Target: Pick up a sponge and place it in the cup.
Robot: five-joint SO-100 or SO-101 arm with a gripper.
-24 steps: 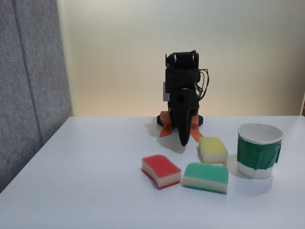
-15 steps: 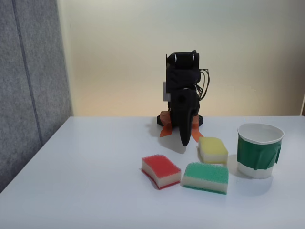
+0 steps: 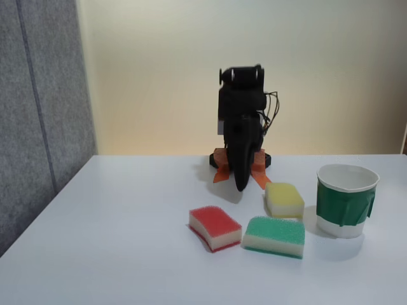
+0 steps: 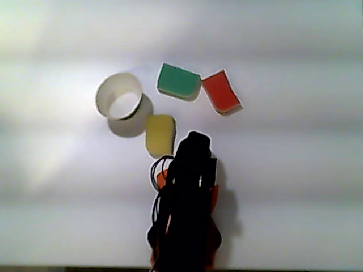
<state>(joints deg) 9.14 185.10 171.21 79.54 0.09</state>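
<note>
The sponge [image 3: 215,227] with a red top and cream middle lies flat on the white table, left of the other sponges; in the other view the sponge [image 4: 221,92] is at the upper right. The cup [image 3: 344,204], white with a green band, stands upright at the right; from above, the cup [image 4: 106,90] looks empty. My gripper [image 3: 241,185] hangs tip-down from the folded black arm, behind the sponges and apart from them, its jaws together and holding nothing. From above, the gripper [image 4: 195,137] points toward the sponges.
A green-topped sponge [image 3: 275,236] lies beside the red one, and a yellow sponge [image 3: 284,199] sits behind it, close to the gripper tip. Orange tape marks the arm base [image 3: 222,170]. A grey panel [image 3: 38,114] stands along the left.
The arm has shifted slightly, lifting the gripper tip a little up and to the left. Sponges and cup have not moved.
</note>
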